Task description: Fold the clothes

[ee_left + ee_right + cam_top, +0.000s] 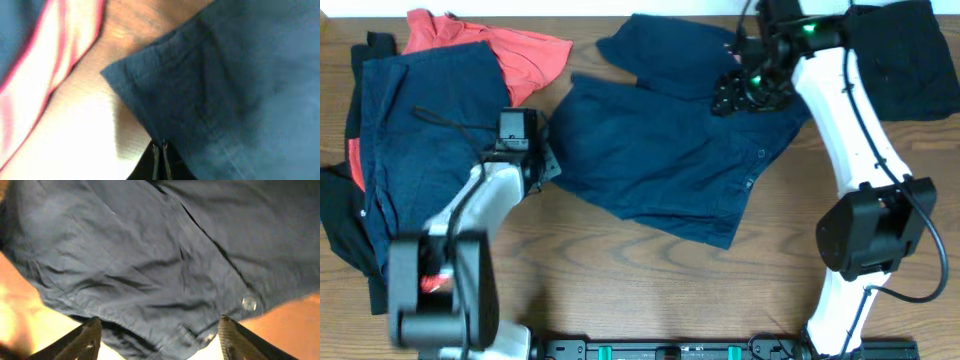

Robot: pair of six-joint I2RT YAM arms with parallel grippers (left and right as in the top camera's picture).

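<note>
A large navy-blue shirt (660, 150) with small pale buttons lies spread in the middle of the table. My left gripper (546, 163) is at its left edge; in the left wrist view the jaws (161, 150) are shut on the hem of the navy shirt (215, 100). My right gripper (740, 90) hovers over the shirt's upper right part. In the right wrist view its jaws (160, 330) are wide open, with the navy shirt (150, 265) and a pale button (248, 303) between and beyond the fingers.
A coral-red shirt (525, 55) lies at the back left, also pink in the left wrist view (30, 75). More navy clothes (420, 130) are piled at the left, with black pieces (340, 225) beside them. A black garment (900, 60) lies at the back right.
</note>
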